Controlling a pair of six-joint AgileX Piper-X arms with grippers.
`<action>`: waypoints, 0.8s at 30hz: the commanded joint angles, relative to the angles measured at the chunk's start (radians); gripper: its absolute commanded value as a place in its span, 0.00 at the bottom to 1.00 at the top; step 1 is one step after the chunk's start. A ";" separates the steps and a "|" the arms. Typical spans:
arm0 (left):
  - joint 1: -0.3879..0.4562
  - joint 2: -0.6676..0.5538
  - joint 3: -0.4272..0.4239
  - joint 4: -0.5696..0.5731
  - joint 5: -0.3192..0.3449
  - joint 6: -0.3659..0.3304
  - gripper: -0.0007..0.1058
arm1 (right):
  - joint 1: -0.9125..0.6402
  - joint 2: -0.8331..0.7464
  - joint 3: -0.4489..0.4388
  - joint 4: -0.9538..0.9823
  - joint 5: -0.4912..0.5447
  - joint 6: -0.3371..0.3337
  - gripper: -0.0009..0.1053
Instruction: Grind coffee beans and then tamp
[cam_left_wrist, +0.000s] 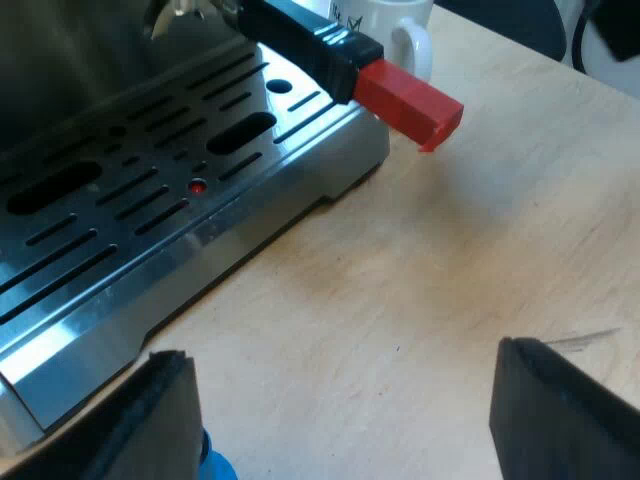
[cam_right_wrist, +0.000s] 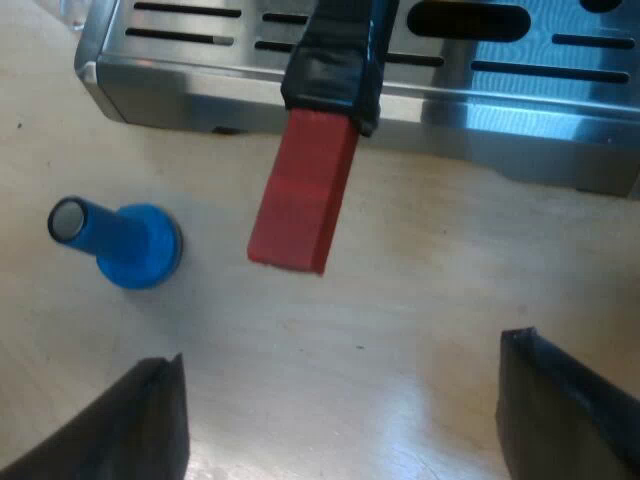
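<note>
The holder's dark handle (cam_left_wrist: 300, 40) sticks out over the espresso machine's steel drip tray (cam_left_wrist: 150, 200) and ends in a red block (cam_left_wrist: 410, 103). My left gripper (cam_left_wrist: 345, 420) hovers open above the bare wooden table, short of the tray's edge. A bit of the blue tamper (cam_left_wrist: 215, 468) peeks out beside one left finger (cam_left_wrist: 150, 425). In the right wrist view the red handle end (cam_right_wrist: 305, 190) hangs over the table in front of the drip tray (cam_right_wrist: 500, 100). The blue tamper (cam_right_wrist: 125, 240) stands on the table near it. My right gripper (cam_right_wrist: 340, 420) is open, nothing between its fingers.
A white mug (cam_left_wrist: 385, 25) stands beyond the handle, close to the machine. Pale wooden tabletop (cam_left_wrist: 480, 260) stretches out past the tray. Something dark (cam_left_wrist: 500, 20) lies past the table's far edge.
</note>
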 joint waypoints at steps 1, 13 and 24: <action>-0.005 0.001 0.011 -0.018 0.013 0.005 0.60 | 0.002 0.034 -0.042 -0.013 0.007 0.006 0.63; -0.005 0.001 0.037 -0.040 0.013 0.005 0.60 | -0.001 0.193 -0.124 -0.030 0.029 0.006 0.63; -0.005 0.001 0.037 -0.070 0.013 0.005 0.60 | -0.001 0.285 -0.124 -0.072 0.084 0.006 0.63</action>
